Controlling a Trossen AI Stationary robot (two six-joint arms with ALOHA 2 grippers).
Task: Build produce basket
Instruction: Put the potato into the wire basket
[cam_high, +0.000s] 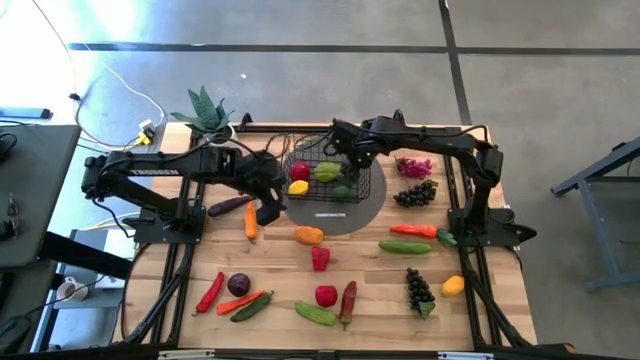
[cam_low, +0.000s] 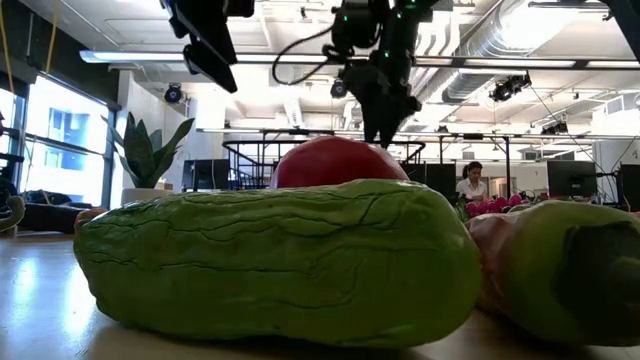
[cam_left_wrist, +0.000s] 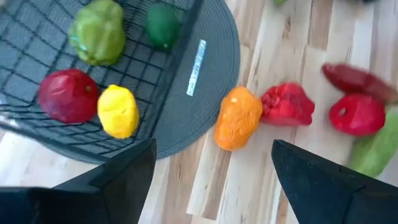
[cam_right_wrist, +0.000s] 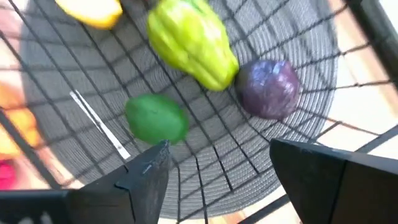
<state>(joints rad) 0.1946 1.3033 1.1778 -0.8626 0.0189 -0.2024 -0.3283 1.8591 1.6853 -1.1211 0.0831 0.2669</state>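
The black wire basket (cam_high: 333, 178) stands on a grey round mat (cam_high: 352, 214) at the table's far middle. It holds a red piece (cam_left_wrist: 67, 94), a yellow lemon (cam_left_wrist: 118, 111), a light green pepper (cam_right_wrist: 193, 43), a green lime (cam_right_wrist: 157, 118) and a purple onion (cam_right_wrist: 269, 87). My right gripper (cam_right_wrist: 219, 149) hangs open above the basket's inside (cam_high: 352, 158), nothing between its fingers. My left gripper (cam_left_wrist: 212, 149) is open above the table just left of the basket's near left corner (cam_high: 268, 208), also empty. An orange pepper (cam_left_wrist: 237, 118) lies on the wood beside the mat.
Loose produce lies over the near half of the table: a carrot (cam_high: 250, 222), a red pepper (cam_high: 320, 258), dark grapes (cam_high: 415, 193), a cucumber (cam_high: 404, 246), chillies (cam_high: 211, 291). A potted plant (cam_high: 205, 110) stands at the far left corner. A person (cam_low: 470, 180) sits in the room beyond.
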